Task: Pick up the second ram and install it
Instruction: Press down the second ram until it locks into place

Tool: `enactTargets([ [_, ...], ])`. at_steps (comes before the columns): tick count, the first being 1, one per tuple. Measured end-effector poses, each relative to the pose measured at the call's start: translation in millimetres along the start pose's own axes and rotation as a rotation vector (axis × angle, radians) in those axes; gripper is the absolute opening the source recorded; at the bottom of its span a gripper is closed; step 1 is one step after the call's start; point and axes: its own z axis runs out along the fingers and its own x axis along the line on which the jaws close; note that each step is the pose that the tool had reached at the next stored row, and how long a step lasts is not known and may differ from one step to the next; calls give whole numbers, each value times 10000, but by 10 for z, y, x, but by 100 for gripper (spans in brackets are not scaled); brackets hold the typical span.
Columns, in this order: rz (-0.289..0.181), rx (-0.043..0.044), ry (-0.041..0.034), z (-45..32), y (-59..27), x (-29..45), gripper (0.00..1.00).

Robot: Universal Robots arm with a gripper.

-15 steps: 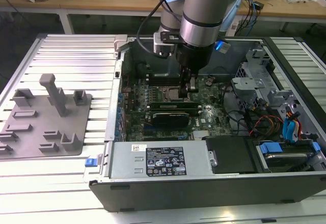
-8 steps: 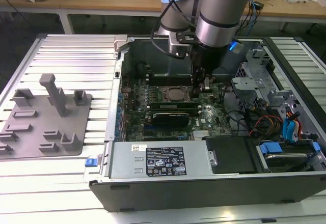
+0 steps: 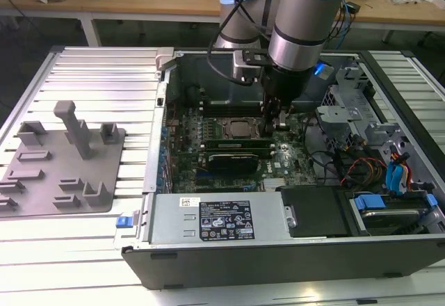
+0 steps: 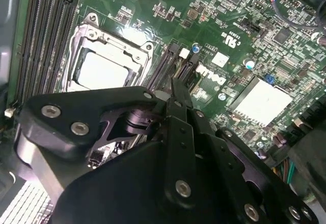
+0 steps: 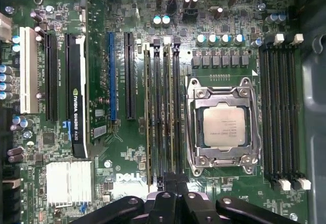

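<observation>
The second ram (image 5: pixel 167 112) is a thin green stick standing on edge in a slot beside the CPU socket (image 5: pixel 223 127). In the exterior view it runs along the board (image 3: pixel 236 141) just in front of the socket (image 3: pixel 240 129). My gripper (image 3: pixel 275 131) reaches down into the open case at the stick's end on the exterior view's right. In both wrist views its fingers come together to a narrow tip (image 4: pixel 175 85) (image 5: pixel 177 193) over the slot ends, with no gap and nothing visible between them. The stick's end is hidden beneath the fingers.
Another green stick (image 5: pixel 147 117) stands two slots away. A black graphics card (image 5: pixel 76 102) sits in a slot farther from the socket. Four more slots (image 5: pixel 279 112) lie on the socket's other side. A grey holder plate (image 3: pixel 62 160) lies outside the case, on the exterior view's left.
</observation>
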Motion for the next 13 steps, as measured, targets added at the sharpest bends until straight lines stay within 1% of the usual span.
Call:
enactTargets([
  [4, 114, 2, -4, 34, -2, -14, 8],
  [6, 136, 2, -5, 80, -4, -19, 8],
  [9, 137, 2, -4, 83, -32, -20, 8],
  [11, 137, 3, -6, 109, -37, -20, 8],
  [13, 134, 2, -5, 118, -37, -20, 8],
])
